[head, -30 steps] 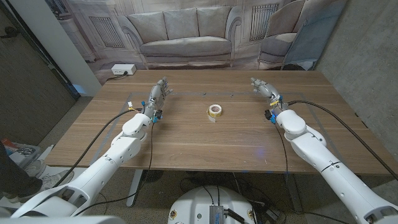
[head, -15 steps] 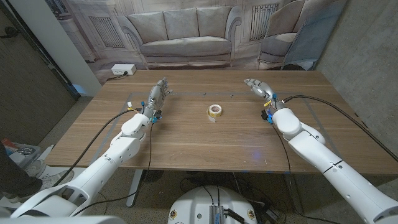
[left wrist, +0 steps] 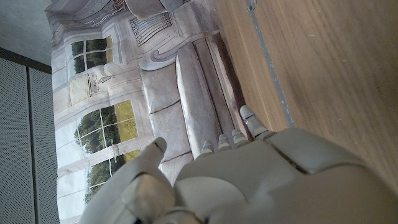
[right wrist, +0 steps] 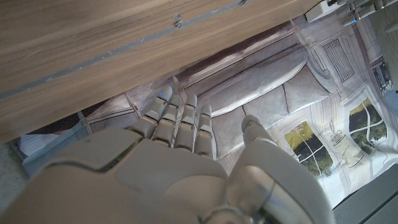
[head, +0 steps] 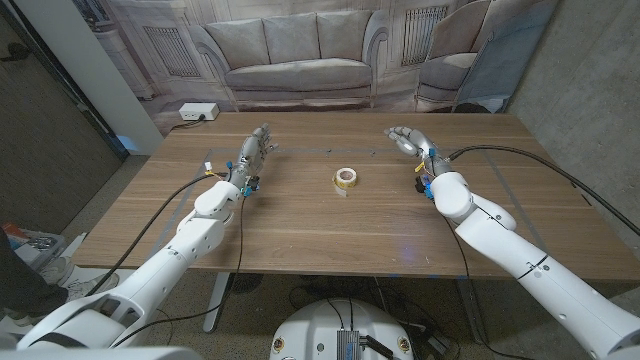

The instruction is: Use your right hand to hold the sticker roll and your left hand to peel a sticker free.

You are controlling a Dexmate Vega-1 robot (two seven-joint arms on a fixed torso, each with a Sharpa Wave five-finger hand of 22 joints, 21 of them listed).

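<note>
Sticker roll (head: 346, 178): mid-table, untouched, well apart from both hands; right hand (head: 409, 141): empty, fingers loosely apart; left hand (head: 256, 150): empty, fingers straight, barely parted; holding and peeling outstanding.

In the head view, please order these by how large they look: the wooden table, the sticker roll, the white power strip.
1. Wooden table, by far largest.
2. White power strip.
3. Sticker roll.
The last two look close in size; the strip lies farther away, so this is unsure.
</note>
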